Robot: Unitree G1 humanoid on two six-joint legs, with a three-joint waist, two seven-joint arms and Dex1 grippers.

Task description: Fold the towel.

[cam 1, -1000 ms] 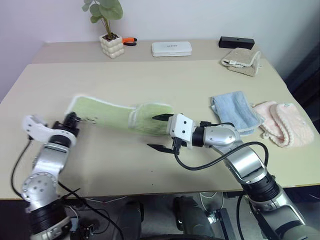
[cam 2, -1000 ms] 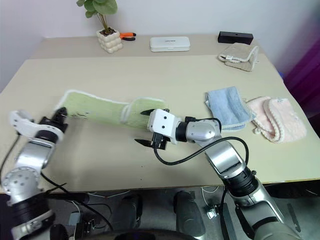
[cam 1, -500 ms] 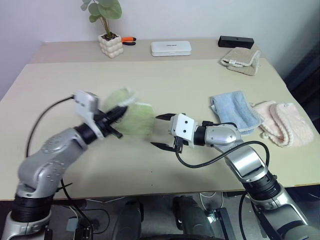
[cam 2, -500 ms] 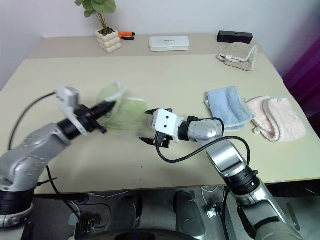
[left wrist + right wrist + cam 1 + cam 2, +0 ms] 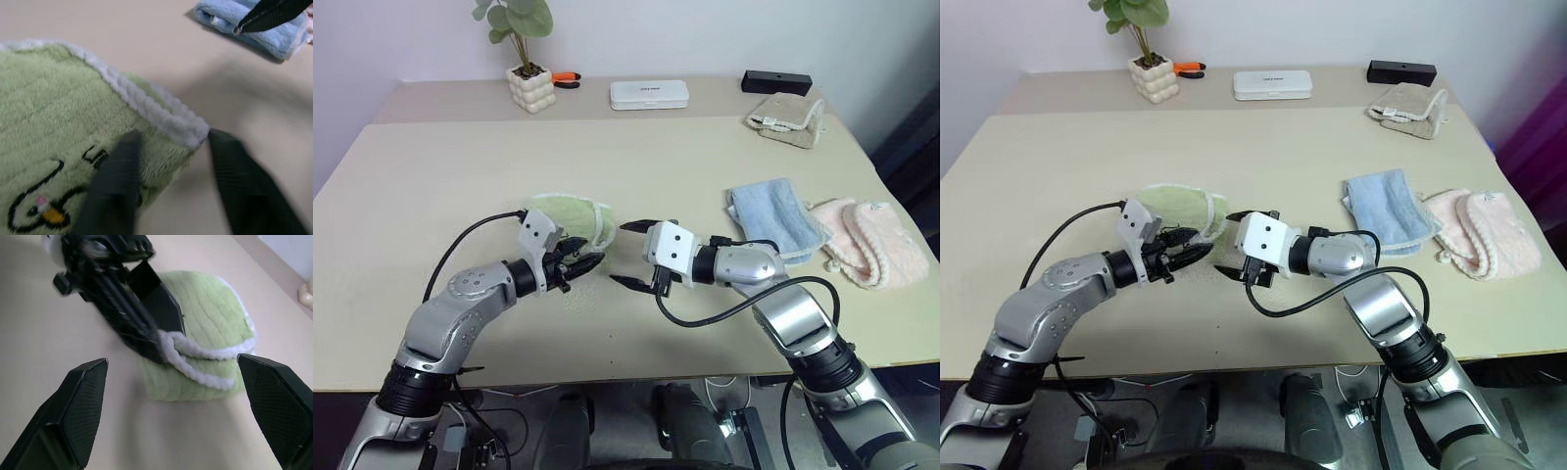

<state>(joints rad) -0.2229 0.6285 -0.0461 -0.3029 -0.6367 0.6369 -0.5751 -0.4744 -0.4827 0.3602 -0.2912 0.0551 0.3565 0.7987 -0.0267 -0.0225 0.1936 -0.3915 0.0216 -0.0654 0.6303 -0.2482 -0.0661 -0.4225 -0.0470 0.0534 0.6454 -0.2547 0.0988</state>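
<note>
A folded towel [image 5: 570, 217] lies near the middle of the counter [image 5: 431, 166]. The left claw [image 5: 582, 262] is at its near edge; the right claw [image 5: 634, 254] is just right of it. To the right lie a blue cloth [image 5: 773, 217], then a pink cloth [image 5: 867, 240]. Along the far edge, left to right: a potted plant [image 5: 527, 59], pliers [image 5: 567, 79], a flat case [image 5: 649, 94], a small box [image 5: 775, 82], and a folded beige cloth [image 5: 787, 119].

Light green terry towel [image 5: 570, 217], white stitched edging, folded in layers, flat on the table before me, black embroidered drawing on top
</note>
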